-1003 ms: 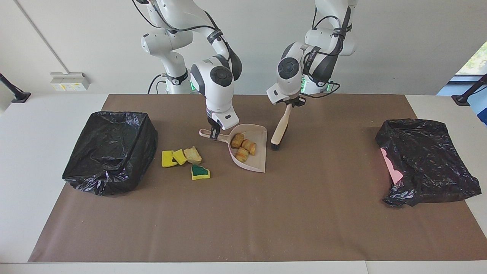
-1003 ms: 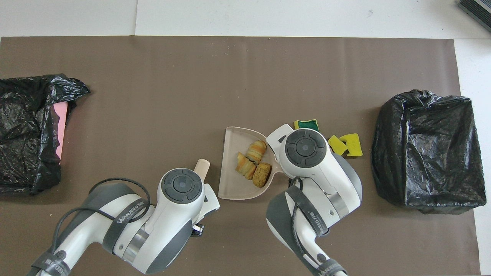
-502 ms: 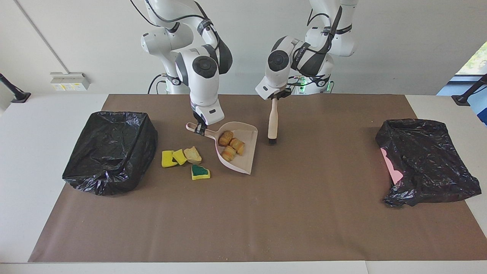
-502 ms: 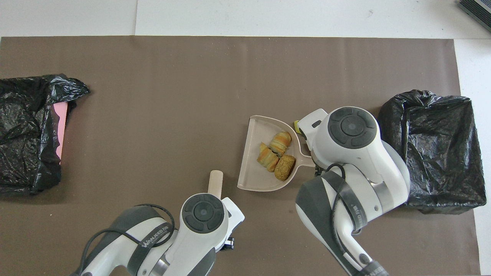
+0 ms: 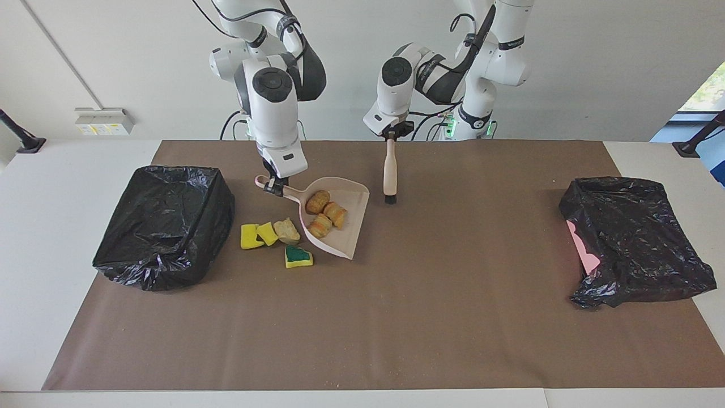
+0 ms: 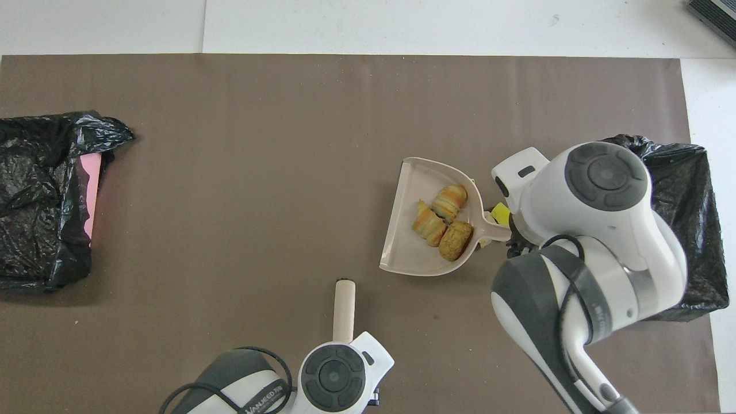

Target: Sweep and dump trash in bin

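My right gripper [image 5: 273, 186] is shut on the handle of the pale pink dustpan [image 5: 346, 233] and holds it above the mat. Three golden-brown pastries [image 5: 324, 214] lie in the pan, which also shows in the overhead view [image 6: 405, 247] with the pastries [image 6: 441, 215]. Two yellow sponge chunks [image 5: 256, 235], a beige bread chunk [image 5: 286, 230] and a green-topped sponge [image 5: 298, 256] lie on the mat beside and partly under the pan. The black-lined bin [image 5: 164, 221] stands toward the right arm's end. My left gripper [image 5: 390, 136] is shut on the cream-handled brush [image 5: 389, 170], bristles down.
A second black bag [image 5: 637, 238] with a pink edge showing lies toward the left arm's end of the table. The brown mat [image 5: 362, 328] covers most of the table. The right arm hides part of the bin [image 6: 698, 190] in the overhead view.
The right gripper has lifted the dustpan with the pastries and carried it toward the bin at the right arm's end. The left gripper has drawn the brush back toward the robots.
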Controlling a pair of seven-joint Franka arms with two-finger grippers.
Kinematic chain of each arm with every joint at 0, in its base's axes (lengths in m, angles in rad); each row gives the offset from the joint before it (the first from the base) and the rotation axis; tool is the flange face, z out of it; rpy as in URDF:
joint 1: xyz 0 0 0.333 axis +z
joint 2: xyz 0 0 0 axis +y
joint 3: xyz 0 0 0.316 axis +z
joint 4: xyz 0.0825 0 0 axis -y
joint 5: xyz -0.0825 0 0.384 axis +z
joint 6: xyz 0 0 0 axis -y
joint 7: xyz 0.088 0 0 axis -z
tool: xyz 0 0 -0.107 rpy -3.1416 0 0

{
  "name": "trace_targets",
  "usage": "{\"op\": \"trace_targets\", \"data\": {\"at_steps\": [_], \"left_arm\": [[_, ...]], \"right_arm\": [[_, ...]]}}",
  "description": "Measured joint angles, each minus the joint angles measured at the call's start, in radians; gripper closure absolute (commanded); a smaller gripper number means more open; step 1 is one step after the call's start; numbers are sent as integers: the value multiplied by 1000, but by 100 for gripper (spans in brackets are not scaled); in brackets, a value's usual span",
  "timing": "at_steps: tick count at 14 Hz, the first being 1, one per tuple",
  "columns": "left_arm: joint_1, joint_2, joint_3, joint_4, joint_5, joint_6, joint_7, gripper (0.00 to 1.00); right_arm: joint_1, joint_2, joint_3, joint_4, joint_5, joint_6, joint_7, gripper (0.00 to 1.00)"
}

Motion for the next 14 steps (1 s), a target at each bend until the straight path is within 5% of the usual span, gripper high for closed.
{"op": "trace_targets", "data": {"at_steps": [8, 10, 12, 13, 14], "left_arm": [[-51, -15, 5, -69, -65, 97, -43, 100], [-51, -15, 9, -70, -69, 103, -43, 73], [-51, -15, 11, -72, -70, 106, -43, 19], [-50, -15, 13, -73, -70, 111, -43, 0], [-47, -15, 16, -72, -70, 116, -43, 0]], "right_arm": [[-434, 28, -8, 59, 0, 122, -399, 100], [-499, 56, -9, 94, -1, 133, -505, 100], [-530, 84, -9, 124, -1, 134, -568, 100], [-536, 93, -8, 132, -1, 134, -580, 100], [-536, 97, -8, 134, -1, 134, -583, 100]]}}
